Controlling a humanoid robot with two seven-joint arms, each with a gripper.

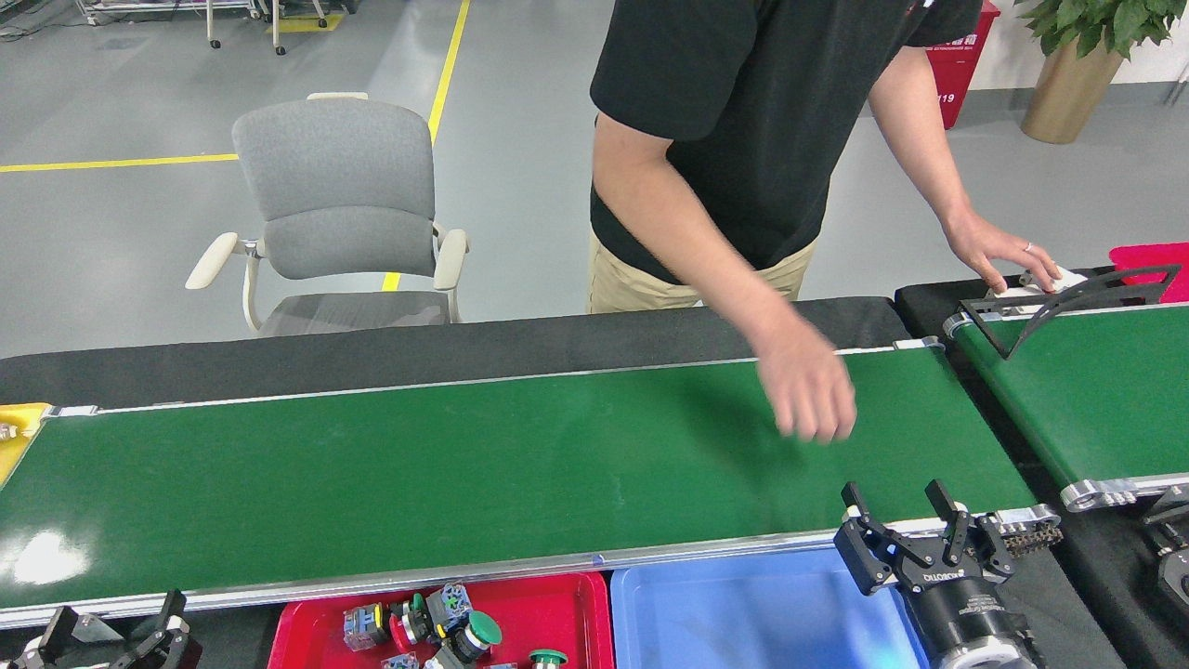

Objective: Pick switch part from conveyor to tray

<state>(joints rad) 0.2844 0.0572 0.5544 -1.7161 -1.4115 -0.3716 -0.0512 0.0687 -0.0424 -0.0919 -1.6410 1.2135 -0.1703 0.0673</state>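
Observation:
The conveyor [418, 465] runs across the middle as a long green belt, and no switch part lies on it. A person's hand [808, 400] hovers over its right part. The person's other hand [999, 255] rests on a white switch part [1045, 283] behind the shorter green belt [1087, 390] on the right. My right gripper [896, 506] stands open and empty at the conveyor's near right rail, above the blue tray [743, 613], which shows nothing inside. My left gripper [116, 618] is open and empty at the bottom left.
A red tray [567, 613] left of the blue one holds several button parts [446, 627]. A grey chair [339, 204] stands behind the conveyor. The person leans in from the far side. A yellow corner [14, 423] shows at the left edge.

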